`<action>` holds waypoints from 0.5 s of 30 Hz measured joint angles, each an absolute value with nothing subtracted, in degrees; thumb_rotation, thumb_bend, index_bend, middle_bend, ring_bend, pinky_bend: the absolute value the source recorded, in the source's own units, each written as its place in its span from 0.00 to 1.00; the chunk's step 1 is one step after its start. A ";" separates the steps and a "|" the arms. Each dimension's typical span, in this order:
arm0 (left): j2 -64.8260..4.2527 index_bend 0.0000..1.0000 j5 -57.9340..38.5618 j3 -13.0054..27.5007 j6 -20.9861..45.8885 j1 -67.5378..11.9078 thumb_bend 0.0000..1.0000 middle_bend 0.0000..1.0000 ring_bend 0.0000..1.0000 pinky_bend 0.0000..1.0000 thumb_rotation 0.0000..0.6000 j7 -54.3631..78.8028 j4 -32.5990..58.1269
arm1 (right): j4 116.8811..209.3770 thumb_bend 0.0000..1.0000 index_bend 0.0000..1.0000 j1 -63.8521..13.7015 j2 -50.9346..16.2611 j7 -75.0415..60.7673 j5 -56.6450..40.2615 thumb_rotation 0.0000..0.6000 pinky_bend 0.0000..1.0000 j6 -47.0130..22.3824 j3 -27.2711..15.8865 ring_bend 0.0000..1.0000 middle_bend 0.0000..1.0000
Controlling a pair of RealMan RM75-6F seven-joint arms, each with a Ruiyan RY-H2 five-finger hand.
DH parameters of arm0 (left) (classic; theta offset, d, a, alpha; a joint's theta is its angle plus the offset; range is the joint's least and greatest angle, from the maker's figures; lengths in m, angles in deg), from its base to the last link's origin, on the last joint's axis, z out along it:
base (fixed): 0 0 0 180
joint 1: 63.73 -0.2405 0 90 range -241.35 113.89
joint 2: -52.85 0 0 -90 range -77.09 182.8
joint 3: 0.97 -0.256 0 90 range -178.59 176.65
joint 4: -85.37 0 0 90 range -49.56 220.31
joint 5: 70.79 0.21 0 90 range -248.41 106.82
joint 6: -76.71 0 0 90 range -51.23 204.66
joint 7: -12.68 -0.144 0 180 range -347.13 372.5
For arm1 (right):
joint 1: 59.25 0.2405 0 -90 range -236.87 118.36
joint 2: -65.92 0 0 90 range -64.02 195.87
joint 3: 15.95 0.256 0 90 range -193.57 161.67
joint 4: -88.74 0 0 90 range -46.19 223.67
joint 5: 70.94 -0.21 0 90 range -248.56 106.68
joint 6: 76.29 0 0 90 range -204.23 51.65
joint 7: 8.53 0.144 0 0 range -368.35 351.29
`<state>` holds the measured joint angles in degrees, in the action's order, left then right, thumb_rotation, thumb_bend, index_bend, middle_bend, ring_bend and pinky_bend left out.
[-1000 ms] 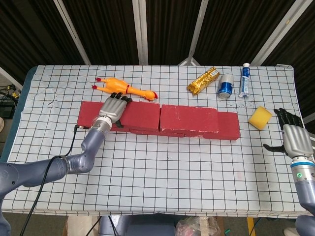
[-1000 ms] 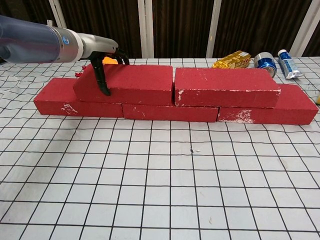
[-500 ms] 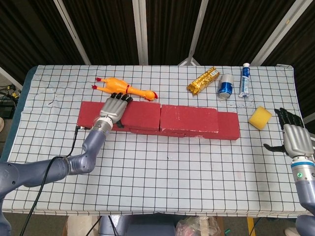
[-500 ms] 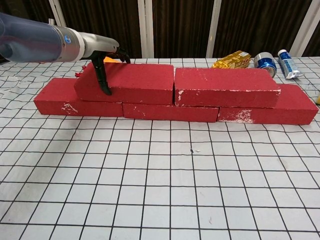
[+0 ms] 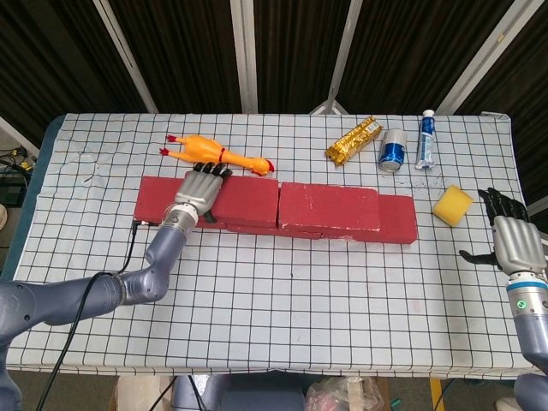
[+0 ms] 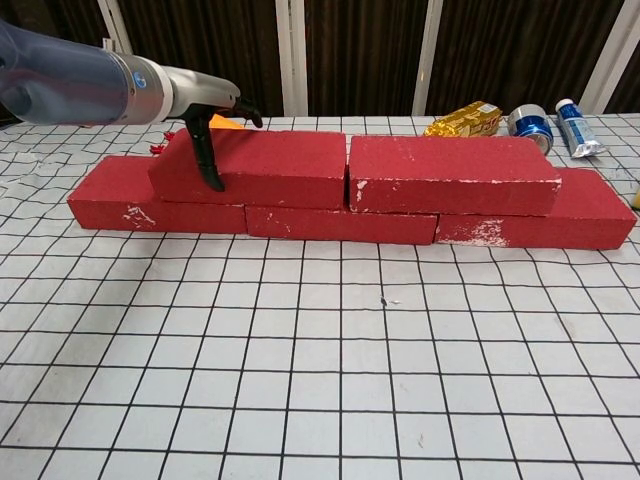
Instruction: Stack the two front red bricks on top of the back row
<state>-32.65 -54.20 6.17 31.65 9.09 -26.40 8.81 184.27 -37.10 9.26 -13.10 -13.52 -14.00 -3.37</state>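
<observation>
Two red bricks lie end to end on top of a lower row of red bricks (image 5: 399,224) (image 6: 112,196). My left hand (image 5: 195,190) (image 6: 205,130) grips the left top brick (image 5: 250,202) (image 6: 272,166) at its left end, thumb down the front face and fingers over the back edge. The right top brick (image 5: 330,205) (image 6: 452,172) lies free, butted against it. My right hand (image 5: 514,240) hovers open at the table's right edge, far from the bricks and outside the chest view.
Behind the bricks lie a rubber chicken (image 5: 210,151), a gold snack pack (image 5: 353,141) (image 6: 463,119), a blue can (image 5: 392,150) (image 6: 528,122) and a tube (image 5: 425,139) (image 6: 577,128). A yellow sponge (image 5: 451,205) sits between the bricks and my right hand.
My left hand and forearm have barely moved on the left top brick. The bricks and the right hand look unmoved.
</observation>
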 measured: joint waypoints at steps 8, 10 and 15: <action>-29.59 0.05 -52.99 6.91 29.51 8.48 0.00 0.00 0.00 0.01 1.00 -25.79 4.95 | 183.46 0.16 0.00 -36.68 8.66 -13.98 -14.63 1.00 0.00 -14.90 -3.54 0.00 0.00; -27.81 0.05 -52.44 7.21 28.44 7.96 0.00 0.00 0.00 0.01 1.00 -25.35 2.97 | 183.27 0.16 0.00 -36.53 8.33 -14.25 -14.73 1.00 0.00 -15.16 -3.67 0.00 0.00; -22.39 0.08 -49.49 7.60 26.05 5.71 0.00 0.03 0.00 0.01 1.00 -23.56 -3.17 | 182.73 0.16 0.00 -36.11 7.15 -15.59 -15.21 1.00 0.00 -15.92 -4.34 0.00 0.00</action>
<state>-22.39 -49.49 7.60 26.05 5.71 -23.56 -3.17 182.73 -36.11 7.15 -15.59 -15.21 -15.92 -4.34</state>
